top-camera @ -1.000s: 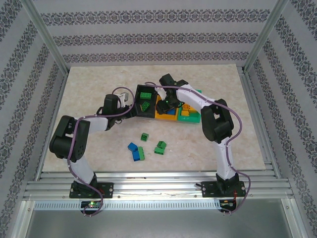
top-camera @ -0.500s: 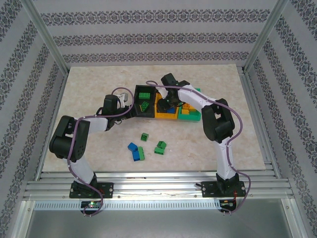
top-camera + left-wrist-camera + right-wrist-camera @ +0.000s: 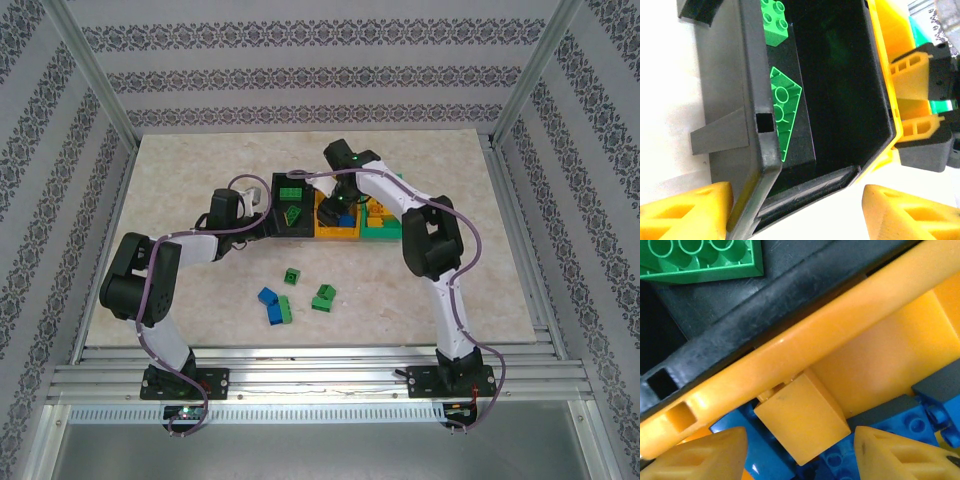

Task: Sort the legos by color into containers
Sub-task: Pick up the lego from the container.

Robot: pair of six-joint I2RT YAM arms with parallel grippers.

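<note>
**Left to right.** The left gripper (image 3: 798,197) sat at the near left corner of the black bin (image 3: 840,90). One pad was outside the long wall and the other off the end wall, probably to brace the row of bins against sliding. Its jaws were apart, but whether they pressed the bin could not be told. Green bricks (image 3: 784,115) lay inside, against that wall. A few loose legos (image 3: 291,276), green and blue, lay on the table (image 3: 180,180) nearer the arm bases, well apart from both grippers. The right gripper (image 3: 800,440) hung in the yellow-orange bin (image 3: 805,347) with its jaws open. A yellow-orange brick (image 3: 800,417) lay just ahead of its tips, leaning on the bin wall above blue bricks (image 3: 900,427) and apparently free of both pads. The green bin (image 3: 390,238) stood rightmost, untended.
</note>
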